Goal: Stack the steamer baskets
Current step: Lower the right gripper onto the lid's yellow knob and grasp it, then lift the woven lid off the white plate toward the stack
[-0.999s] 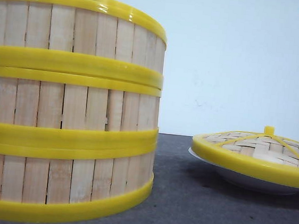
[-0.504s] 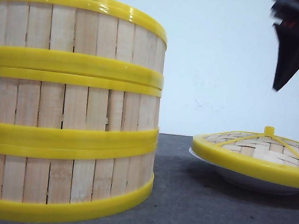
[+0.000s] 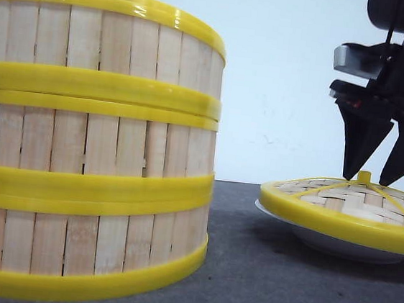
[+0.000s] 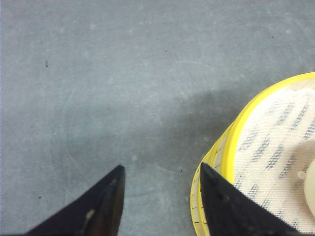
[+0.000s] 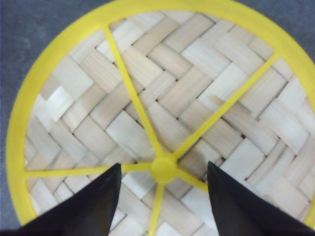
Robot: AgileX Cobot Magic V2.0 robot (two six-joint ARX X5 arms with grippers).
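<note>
Steamer baskets (image 3: 91, 143) are already three-high on the left of the dark table (image 3: 260, 288), rims nested, slat walls lined up, so the stacking itself looks done; top basket is uncovered

Right gripper (image 3: 365, 177) hangs straight over the domed woven lid (image 3: 348, 207), which rests on the white plate (image 3: 337, 244) well right of the stack. Jaws are spread, one tip on each side of the yellow knob (image 5: 164, 168), tips about at knob height and not pinching it. Right wrist view confirms: knob sits centred in the gap, spokes radiating out. Reads as a pre-grasp on the knob, likely to cap the stack

Left gripper (image 4: 160, 196) is spread wide and holding nothing, parked over bare table just beside the stack's rim (image 4: 231, 147), with mesh lining visible inside. Probably kept there to stay out of the right arm's path

Next move needs a small drop and a clean close on the knob; it's small and smooth, so off-centre squeeze could let the lid tilt or slip
</note>
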